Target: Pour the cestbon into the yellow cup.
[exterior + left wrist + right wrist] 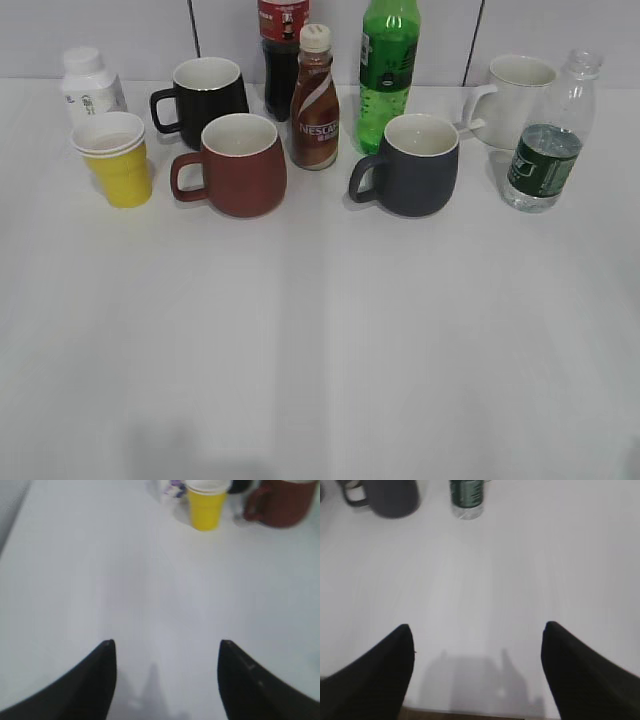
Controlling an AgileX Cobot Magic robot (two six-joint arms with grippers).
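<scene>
The cestbon (544,150), a clear ribbed bottle with a dark green label band and no cap, stands upright at the far right of the table. Its lower part shows in the right wrist view (466,497). The yellow cup (117,160), white inside, stands at the far left and also shows in the left wrist view (205,506). My left gripper (165,647) is open and empty over bare table, well short of the cup. My right gripper (477,630) is open and empty near the front edge, well short of the bottle. Neither gripper shows in the exterior view.
Between cup and bottle stand a red-brown mug (235,165), a black mug (205,95), a dark grey mug (415,163), a white mug (510,98), a Nescafe bottle (314,100), a green soda bottle (388,70) and a cola bottle (282,55); a small white bottle (90,88) stands behind the cup.
</scene>
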